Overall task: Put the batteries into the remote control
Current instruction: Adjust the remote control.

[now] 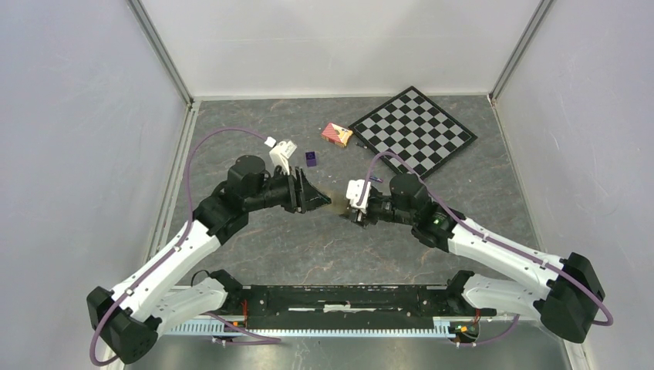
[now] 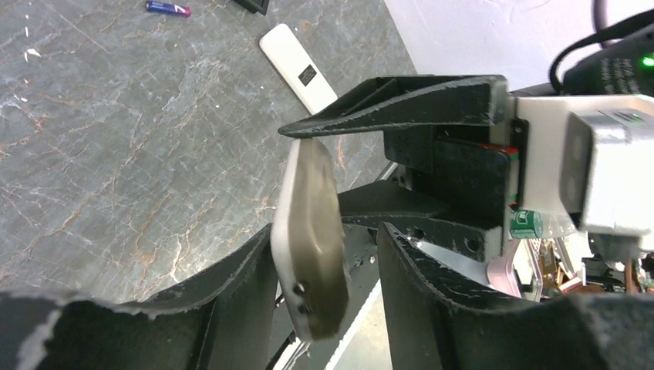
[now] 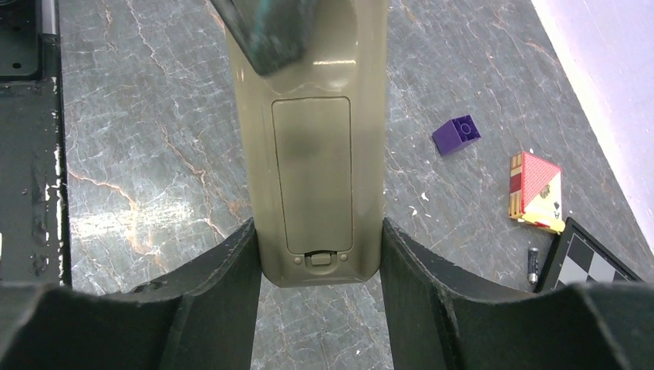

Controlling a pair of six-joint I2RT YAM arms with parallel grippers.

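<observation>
The right gripper [image 3: 318, 227] clamps the remote control [image 3: 312, 154], whose long axis points into the left gripper [image 2: 325, 231], which straddles its far end unclamped.

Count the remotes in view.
2. An olive remote is held in the right end effector. A white remote lies flat on the table beyond it. Others may be hidden.

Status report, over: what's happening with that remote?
Right gripper clamps remote control. Left gripper open around its other end. Battery cover on; two batteries loose on table.
</observation>
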